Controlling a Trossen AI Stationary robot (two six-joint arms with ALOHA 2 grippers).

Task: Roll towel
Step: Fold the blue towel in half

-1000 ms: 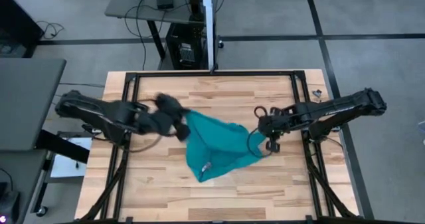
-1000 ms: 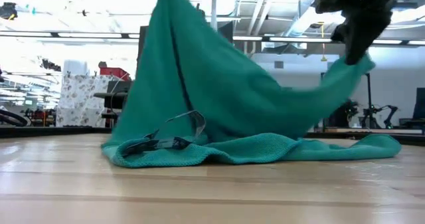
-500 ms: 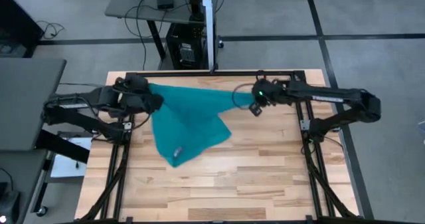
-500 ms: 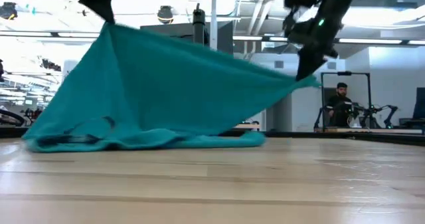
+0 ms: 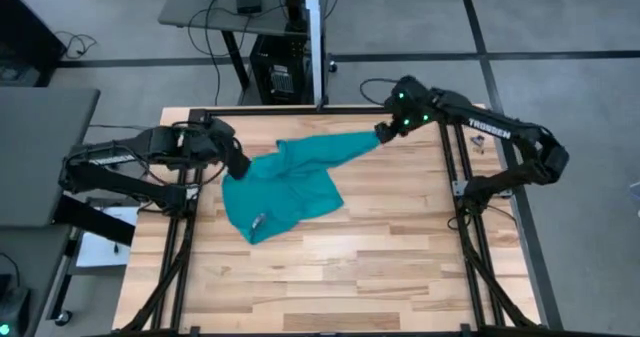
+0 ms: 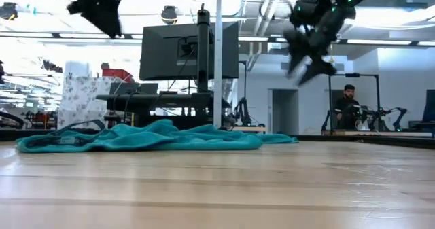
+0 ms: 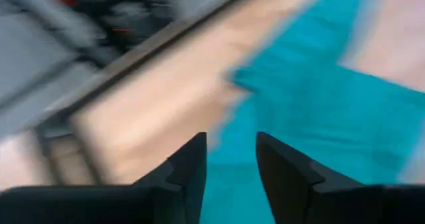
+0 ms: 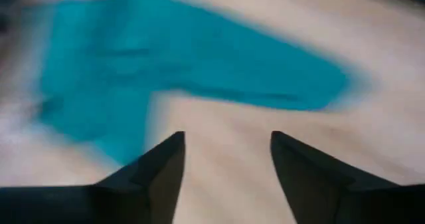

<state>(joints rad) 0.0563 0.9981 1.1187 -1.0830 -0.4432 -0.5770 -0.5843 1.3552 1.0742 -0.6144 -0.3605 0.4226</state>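
Two pincers, both empty, both raised off the tabletop [image 5: 400,277]. Left pincer [image 5: 238,164] hovers over the towel's left far corner, fingers parted with nothing between them in its wrist view. Right pincer [image 5: 384,133] hangs at the far right tip of the towel [image 5: 285,185], fingers spread wider; its wrist view shows bare wood between them and teal cloth beyond.

Towel lies loose on the tabletop, left of centre and toward the far side: a rumpled body with one long tongue running right and far to the right pincer. Small pale tag [image 5: 257,220] shows near its near-left edge. Not flat, not rolled.

We judge the step in hand as spreading, not rolling. The cloth is bunched and skewed. Next move calls for regrasping two corners and drawing the towel out into a flat rectangle, so that a roll can start from one short edge.

Hard to make out: both wrist views are smeared by motion; which corners lie under the folds we cannot tell. The low view shows only a flat heap, tag at its left end.
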